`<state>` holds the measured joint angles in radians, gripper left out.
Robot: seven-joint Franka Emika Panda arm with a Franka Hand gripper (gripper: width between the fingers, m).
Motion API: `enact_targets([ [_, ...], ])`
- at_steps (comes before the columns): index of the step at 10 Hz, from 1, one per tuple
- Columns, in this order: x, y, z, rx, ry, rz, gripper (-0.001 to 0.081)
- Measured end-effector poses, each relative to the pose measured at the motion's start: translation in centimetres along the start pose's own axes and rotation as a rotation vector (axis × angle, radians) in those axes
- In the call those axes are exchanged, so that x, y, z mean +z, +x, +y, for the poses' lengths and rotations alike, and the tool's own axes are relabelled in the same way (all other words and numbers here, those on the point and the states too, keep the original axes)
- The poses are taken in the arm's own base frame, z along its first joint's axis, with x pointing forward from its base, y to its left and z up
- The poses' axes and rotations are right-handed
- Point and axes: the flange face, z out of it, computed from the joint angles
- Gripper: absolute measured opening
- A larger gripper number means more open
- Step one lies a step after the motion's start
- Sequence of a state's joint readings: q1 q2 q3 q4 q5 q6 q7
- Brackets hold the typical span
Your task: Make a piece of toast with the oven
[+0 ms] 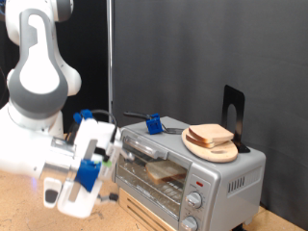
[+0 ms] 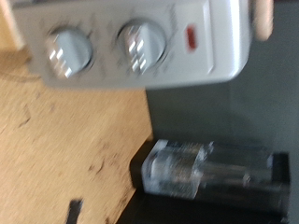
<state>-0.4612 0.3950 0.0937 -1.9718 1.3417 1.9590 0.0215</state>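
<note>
The oven (image 1: 188, 178) stands on the wooden table at the exterior view's right, silver-grey with a glass door and two knobs. Two slices of pale bread (image 1: 212, 134) lie on a round wooden board (image 1: 219, 151) on the oven's roof. A tan shape (image 1: 162, 171) shows behind the door glass; I cannot tell what it is. My gripper (image 1: 108, 171) hangs just left of the oven door, level with it, with nothing seen between its fingers. The wrist view shows the oven's knobs (image 2: 142, 42) and red mark (image 2: 192, 37); no fingers show there.
A blue-and-black tool (image 1: 152, 122) and a black stand (image 1: 233, 106) sit on the oven's roof. A black curtain hangs behind. In the wrist view a clear-and-black box (image 2: 206, 177) lies past the edge of the wooden table (image 2: 65, 140).
</note>
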Motion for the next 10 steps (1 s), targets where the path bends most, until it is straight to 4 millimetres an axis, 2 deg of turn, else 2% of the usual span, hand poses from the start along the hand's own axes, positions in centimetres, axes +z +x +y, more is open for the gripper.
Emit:
enact_targets([
  [1,0.5,1.0,-0.4,0.002,0.003,0.013,0.0808],
  [2,0.5,0.9,-0.3,0.003,0.002,0.008,0.0808],
  [4,0.6,-0.1,-0.2,-0.038,-0.063,-0.152,0.0808],
  [6,1.9,1.4,-0.9,-0.098,-0.11,-0.157,0.0808],
  [8,3.6,3.3,-1.6,-0.122,-0.122,-0.064,0.0808],
  [10,3.6,2.7,-1.3,-0.123,-0.121,-0.156,0.0808],
])
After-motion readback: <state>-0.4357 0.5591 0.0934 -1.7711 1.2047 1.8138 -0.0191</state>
